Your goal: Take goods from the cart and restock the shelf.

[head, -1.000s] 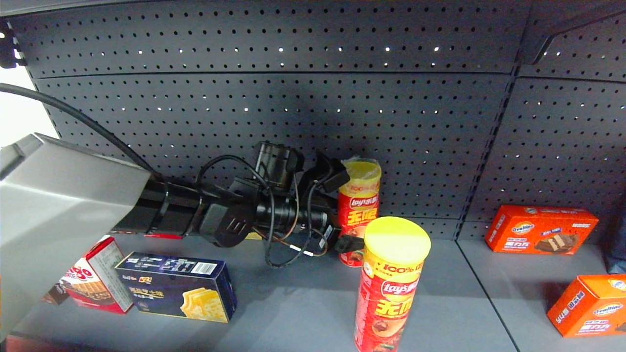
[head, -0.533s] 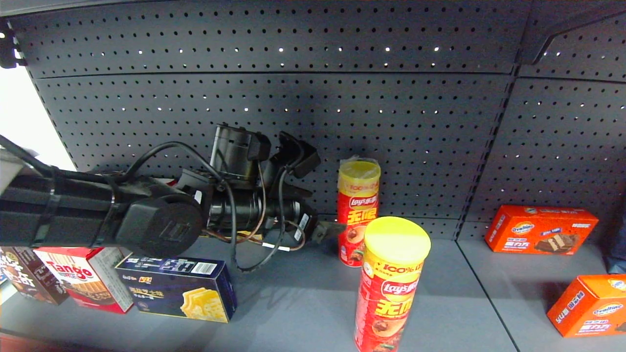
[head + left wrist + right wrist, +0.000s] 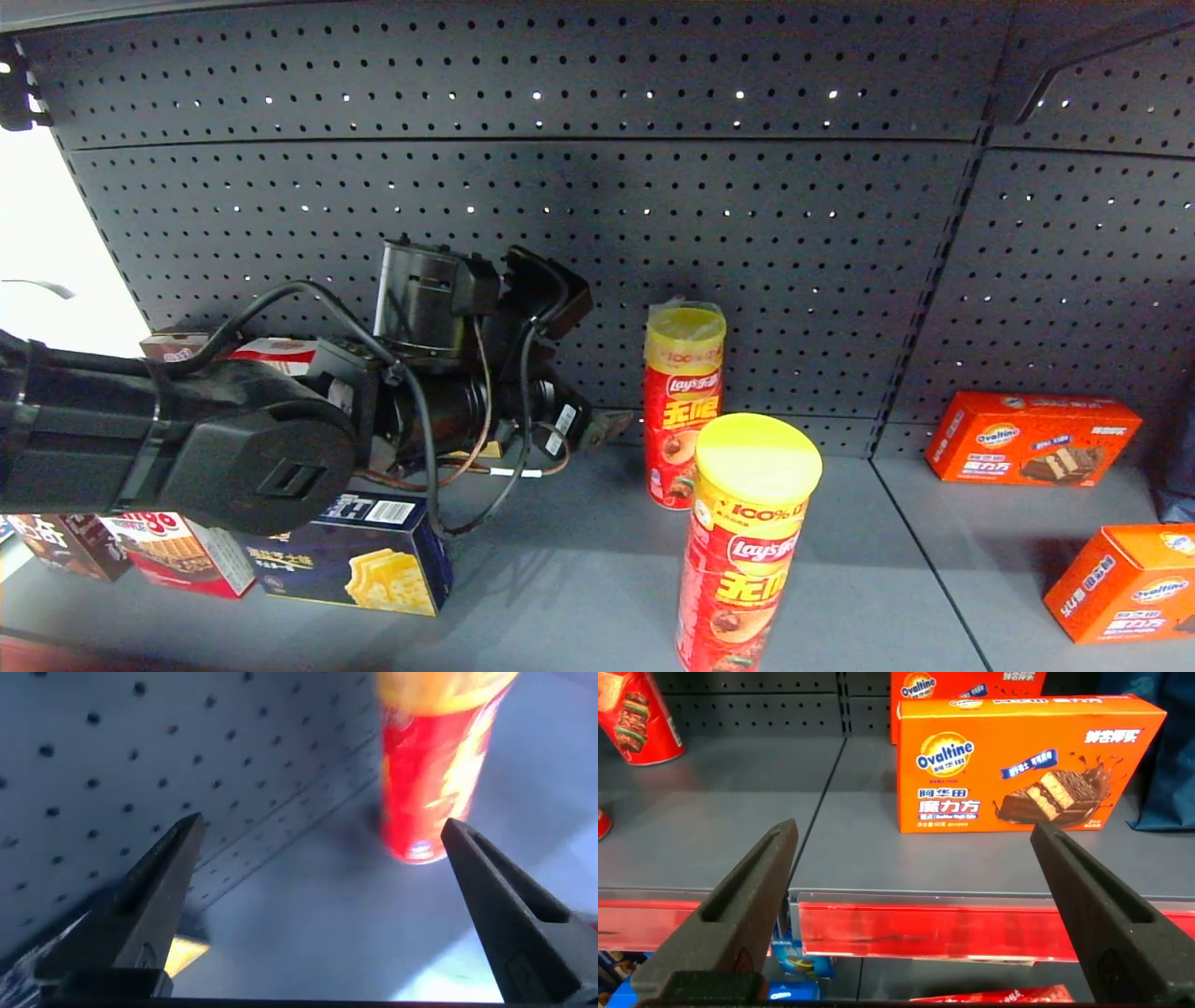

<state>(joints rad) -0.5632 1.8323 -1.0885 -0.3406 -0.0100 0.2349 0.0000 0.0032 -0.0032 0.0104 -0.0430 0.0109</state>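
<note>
The left arm (image 3: 187, 448) enters from the left edge of the head view at mid-height and stretches almost level toward the centre. A bulky black joint (image 3: 280, 471) sits at lower left, and looped cables (image 3: 485, 373) run along the wrist (image 3: 439, 411). A camera housing (image 3: 420, 294) stands on top of the wrist. The left gripper (image 3: 322, 831) points toward the frame's centre, its two dark, wedge-shaped fingers spread wide apart. The right gripper (image 3: 913, 833) is also spread wide, its black fingers (image 3: 738, 915) tapering to narrow tips.
</note>
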